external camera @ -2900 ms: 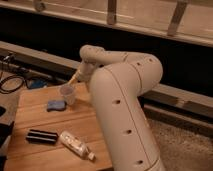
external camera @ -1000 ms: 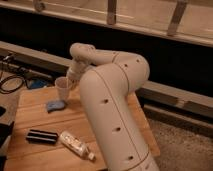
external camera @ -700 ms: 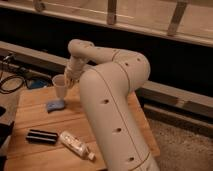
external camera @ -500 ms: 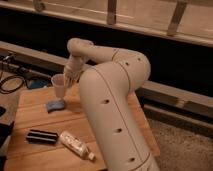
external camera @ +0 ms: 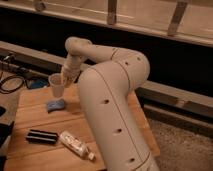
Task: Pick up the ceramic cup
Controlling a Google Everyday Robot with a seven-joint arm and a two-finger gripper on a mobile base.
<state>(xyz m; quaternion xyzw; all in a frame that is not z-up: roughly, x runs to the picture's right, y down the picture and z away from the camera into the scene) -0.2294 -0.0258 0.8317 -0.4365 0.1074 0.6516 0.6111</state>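
Holding the ceramic cup (external camera: 56, 84) by its rim, the hand (external camera: 65, 79) hangs above the far left part of the wooden counter (external camera: 35, 115), its fingers clenched on the cup. The cup is upright and clear of the counter, just above a blue sponge (external camera: 55, 105). Nearer than the sponge lie a black rectangular case (external camera: 41, 136) and a white tube (external camera: 76, 145).

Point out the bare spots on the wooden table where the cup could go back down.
The gripper holds the ceramic cup above the wooden table. Bare wood lies between the blue object and the black bar, and along the far left edge. The front is crowded by the bar and the white tube; the arm blocks the right.
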